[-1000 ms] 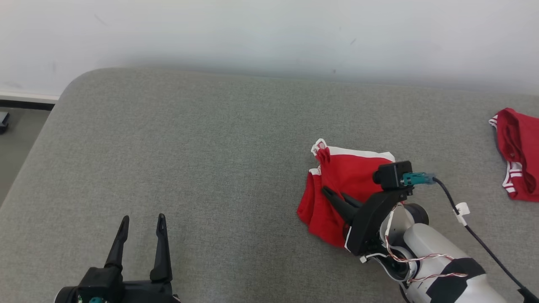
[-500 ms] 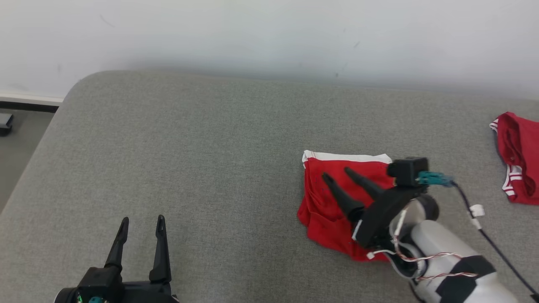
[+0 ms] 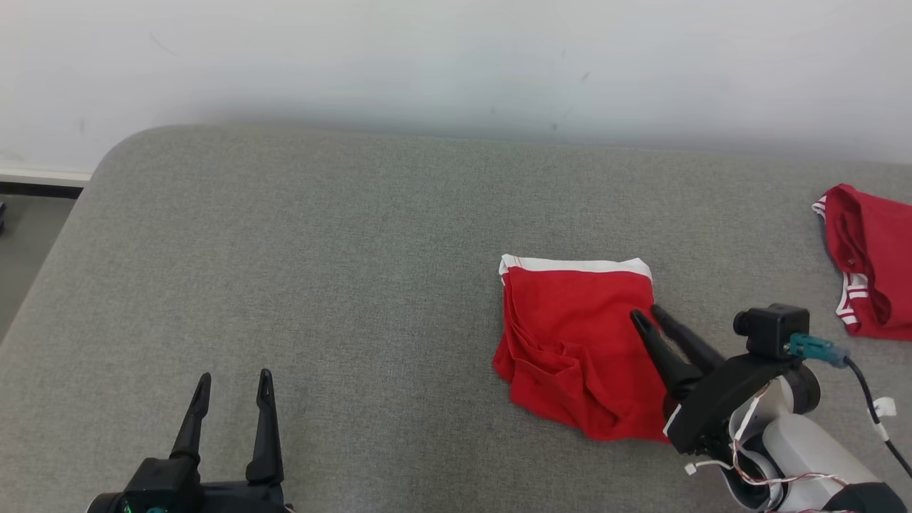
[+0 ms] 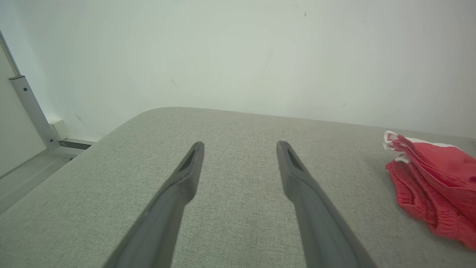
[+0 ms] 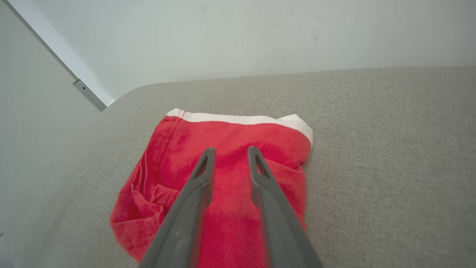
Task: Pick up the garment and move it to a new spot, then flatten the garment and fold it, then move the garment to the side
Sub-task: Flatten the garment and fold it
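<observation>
The garment (image 3: 570, 335) is red with a white band along its far edge. It lies folded on the grey padded surface (image 3: 356, 249), right of centre. My right gripper (image 3: 645, 313) hovers at the garment's right edge with its fingers a little apart and nothing between them. In the right wrist view the right gripper (image 5: 231, 150) points across the garment (image 5: 238, 134) toward the white band. At the lower left my left gripper (image 3: 234, 376) stands open and empty, far from the cloth. The left wrist view has the left gripper (image 4: 241, 144) over bare padding and the garment (image 4: 435, 178) at the right edge.
A second red piece of clothing with white stripes (image 3: 873, 256) lies at the far right of the surface. The pad's rounded left corner drops to the floor (image 3: 28, 235). A pale wall (image 3: 456, 64) runs behind the far edge.
My right gripper opened, let go of the garment and drew back toward the near right, its fingers then narrowing. The garment's raised corner dropped and it now lies flat, folded. The left arm stayed put.
</observation>
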